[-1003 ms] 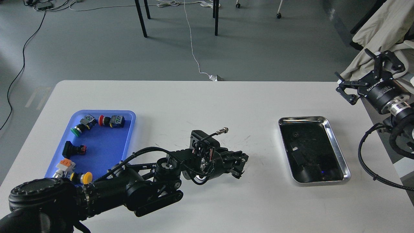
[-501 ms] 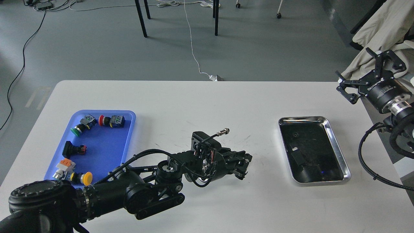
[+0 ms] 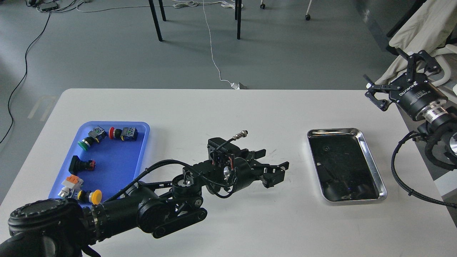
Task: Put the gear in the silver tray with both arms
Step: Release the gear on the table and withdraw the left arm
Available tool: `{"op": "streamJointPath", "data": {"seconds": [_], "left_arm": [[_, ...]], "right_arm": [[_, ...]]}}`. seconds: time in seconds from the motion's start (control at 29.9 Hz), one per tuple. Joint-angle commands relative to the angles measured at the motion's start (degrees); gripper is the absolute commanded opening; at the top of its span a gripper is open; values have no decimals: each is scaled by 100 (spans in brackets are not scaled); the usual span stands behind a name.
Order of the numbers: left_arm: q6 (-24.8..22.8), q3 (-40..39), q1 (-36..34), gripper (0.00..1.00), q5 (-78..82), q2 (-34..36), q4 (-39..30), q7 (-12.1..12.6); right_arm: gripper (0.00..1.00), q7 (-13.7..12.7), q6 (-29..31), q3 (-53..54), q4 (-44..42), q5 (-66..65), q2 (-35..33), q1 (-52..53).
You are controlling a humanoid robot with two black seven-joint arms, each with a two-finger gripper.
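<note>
The silver tray (image 3: 335, 131) lies on the right side of the white table, and its dark mirror base holds only reflections. My left gripper (image 3: 274, 170) hovers over the table's middle, pointing right, about a hand's width left of the tray. Its dark fingers are spread wide open, and I cannot make out a gear or any other thing between them. My right gripper (image 3: 391, 74) is open and empty, raised beyond the table's far right corner, above and behind the tray. No gear shows clearly anywhere.
A blue plastic tray (image 3: 114, 160) at the left holds several push-button switches, green (image 3: 85, 143), red (image 3: 112, 132) and yellow (image 3: 95, 196) among them. A beige cloth (image 3: 421, 32) hangs behind the right gripper. Chair legs and cables are on the floor beyond.
My left gripper has moved right and slightly up towards the silver tray, and its wrist has turned. My right gripper has risen slightly and shifted left.
</note>
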Motion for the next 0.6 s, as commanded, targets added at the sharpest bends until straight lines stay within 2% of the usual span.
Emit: {"op": "streamJointPath", "data": {"seconds": [0.0, 0.1, 0.2, 0.33, 0.43, 0.57], "left_arm": [[29, -656, -31, 97, -509, 0, 9, 0], [29, -1157, -40, 97, -966, 96, -26, -17], [11, -1702, -40, 98, -1668, 701, -97, -26], [-6, -2221, -31, 98, -3099, 1562, -150, -26], [-15, -2406, -22, 98, -4505, 2134, -167, -26], [-6, -2582, 30, 98, -6185, 2574, -194, -35]], "right_arm": [[96, -34, 0, -15, 120, -433, 54, 255], [96, -78, -101, -24, 330, -977, 62, 466], [96, -209, -277, -33, 638, -1812, 176, 668], [96, -508, -576, -348, 1287, -2815, 317, 984], [96, -596, -664, -1417, 1605, -3133, 317, 1729], [96, -596, -673, -3439, 1605, -3159, 562, 3161]]}}
